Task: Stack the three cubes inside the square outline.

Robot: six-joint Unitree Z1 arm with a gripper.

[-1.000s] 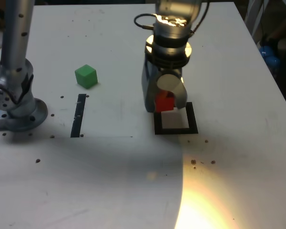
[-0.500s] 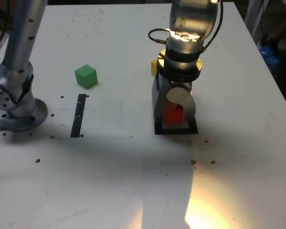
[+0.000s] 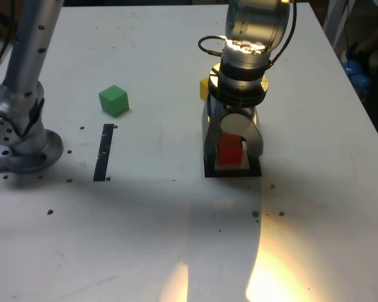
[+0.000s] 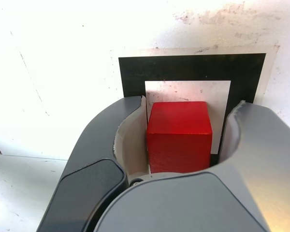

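Red cube point(image 4: 179, 135) inside square outline point(image 4: 193, 70), between parted, released end effector point(image 3: 232, 143) jaws; green cube point(image 3: 113, 100) and yellow cube point(image 3: 204, 88) apart on worktop point(image 3: 145, 220)

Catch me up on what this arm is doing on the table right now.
The arm's claw is down over the square outline, with the red cube sitting inside it on the white centre. In the wrist view there is a gap between the cube and one finger, so the claw looks to be letting go. The green cube sits apart toward the exterior view's left, and the yellow cube shows just behind the arm.
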